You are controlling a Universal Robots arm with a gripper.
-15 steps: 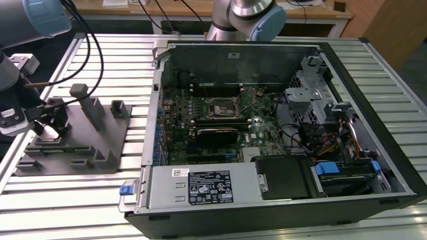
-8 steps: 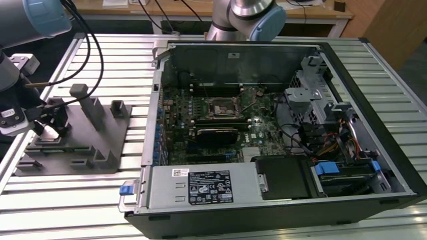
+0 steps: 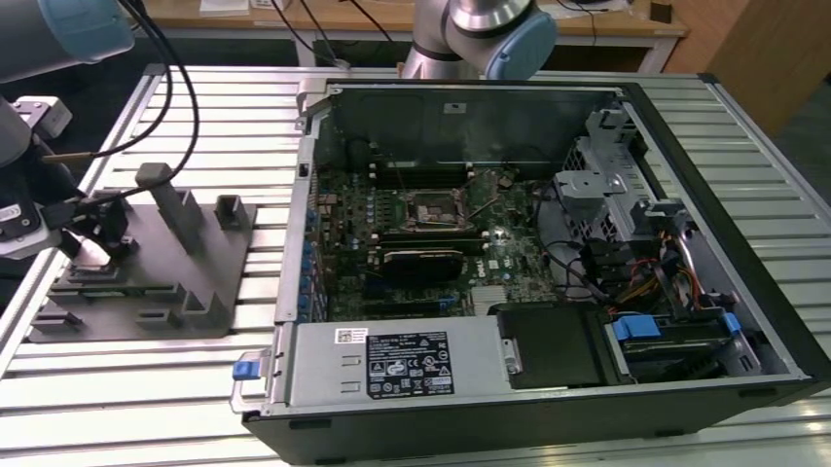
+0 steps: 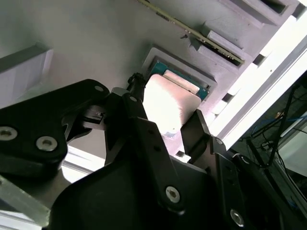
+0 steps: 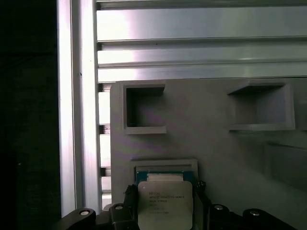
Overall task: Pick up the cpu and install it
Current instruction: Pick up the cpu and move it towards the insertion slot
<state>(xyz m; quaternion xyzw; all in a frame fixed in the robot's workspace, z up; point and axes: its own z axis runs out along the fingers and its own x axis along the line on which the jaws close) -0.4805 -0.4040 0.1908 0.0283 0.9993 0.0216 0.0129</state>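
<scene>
Exterior view's left: arm [image 3: 23, 209] cut off by the frame edge, its wrist low over the left end of the grey fixture block [image 3: 182, 277], hiding what lay beneath bar a bright glow. Black cables [image 3: 169, 88] looped down to it.

First wrist view: cpu [image 5: 165, 205] lay flat in a shallow pocket of the fixture, silver top up, green rim showing. Its near part was cut off by the frame; print too small to read. In both wrist views the jaws stood about half open, one black finger [image 4: 197, 132] against each of two opposite cpu edges, no gap visible, so gripping it. Second wrist view: glare washed out the cpu top & the black linkages blocked much of the block. Two square pockets [image 5: 144, 110] sat farther along the fixture.

Right of the block in the exterior view, the open pc case [image 3: 520, 428] lay on its side, motherboard [image 3: 350, 214] up, black-framed socket [image 3: 433, 207] near mid-board. Drive bay & wiring at the case's right were a tangle, hard to sort.

All rested on a table [image 3: 221, 126] of ribbed metal slats. Behind: wooden furniture [image 3: 624, 24] & a brown panel [image 3: 766, 58].
</scene>
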